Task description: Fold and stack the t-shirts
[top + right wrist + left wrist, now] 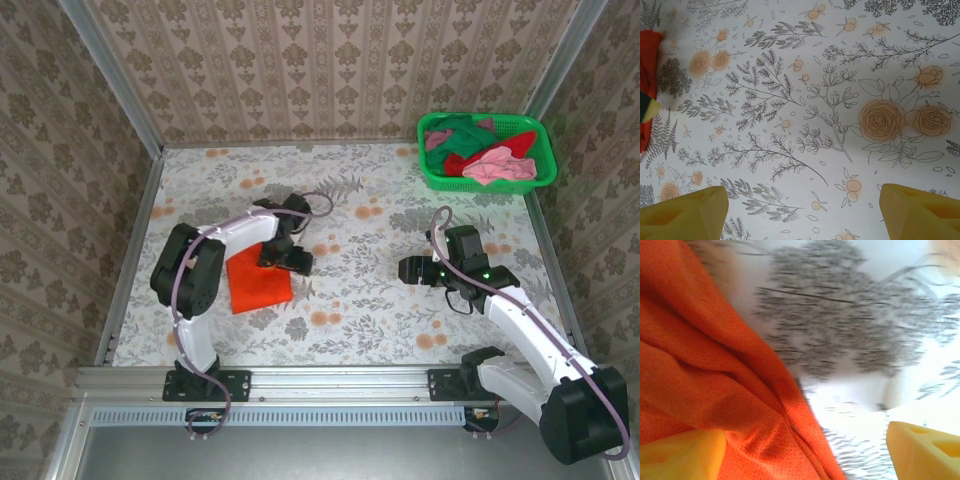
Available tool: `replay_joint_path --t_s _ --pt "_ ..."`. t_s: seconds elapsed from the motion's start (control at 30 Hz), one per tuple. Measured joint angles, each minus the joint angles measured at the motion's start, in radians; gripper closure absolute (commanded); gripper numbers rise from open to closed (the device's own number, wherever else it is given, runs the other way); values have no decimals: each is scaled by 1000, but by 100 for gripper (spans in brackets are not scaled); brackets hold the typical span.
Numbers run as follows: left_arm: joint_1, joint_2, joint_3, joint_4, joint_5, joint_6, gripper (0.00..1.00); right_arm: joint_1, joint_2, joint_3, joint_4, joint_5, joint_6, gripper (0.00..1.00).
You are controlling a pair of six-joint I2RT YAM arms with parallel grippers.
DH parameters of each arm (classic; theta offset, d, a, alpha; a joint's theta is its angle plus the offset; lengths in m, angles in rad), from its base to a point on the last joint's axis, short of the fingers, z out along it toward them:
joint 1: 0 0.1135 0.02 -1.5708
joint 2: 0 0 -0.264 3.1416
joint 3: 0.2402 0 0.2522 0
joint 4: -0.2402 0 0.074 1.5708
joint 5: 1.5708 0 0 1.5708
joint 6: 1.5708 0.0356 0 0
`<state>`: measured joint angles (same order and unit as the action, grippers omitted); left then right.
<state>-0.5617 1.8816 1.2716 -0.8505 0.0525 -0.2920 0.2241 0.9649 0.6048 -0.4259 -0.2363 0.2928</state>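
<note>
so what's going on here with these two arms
The left gripper is down at the edge of the orange t-shirt, which lies folded on the left of the table; its jaws are open. The right gripper hovers open over bare table. The other t-shirts, pink, red and green, are piled in the green basket at the far right corner.

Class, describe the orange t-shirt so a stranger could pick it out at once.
Find the flowered table. On its left half, by the left gripper, lies the orange t-shirt. It alone is on the table; the other shirts fill the green basket.
</note>
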Motion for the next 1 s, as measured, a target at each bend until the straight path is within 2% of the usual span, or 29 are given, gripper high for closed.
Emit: replay_joint_path --t_s 0.1,0.2,0.37,0.5,0.6,0.7,0.83,1.0 --pt "79 0 0 -18 19 56 21 -2 -4 0 2 0 13 20" --pt "109 0 2 -40 2 44 29 -2 0 0 7 0 31 20" --pt "92 3 8 -57 -42 -60 41 -2 67 19 42 0 60 20" --pt "82 38 40 -84 -84 -133 64 -4 143 54 76 -6 77 20" --pt "73 58 47 -95 -121 -154 69 -4 170 73 88 -11 77 19" --pt "67 58 45 -96 -137 -159 82 -4 172 77 89 -11 77 19" --pt "64 55 41 -93 -147 -107 87 -4 171 77 89 -11 77 19" --pt "66 52 40 -93 -147 49 87 -4 172 81 87 -16 75 19"
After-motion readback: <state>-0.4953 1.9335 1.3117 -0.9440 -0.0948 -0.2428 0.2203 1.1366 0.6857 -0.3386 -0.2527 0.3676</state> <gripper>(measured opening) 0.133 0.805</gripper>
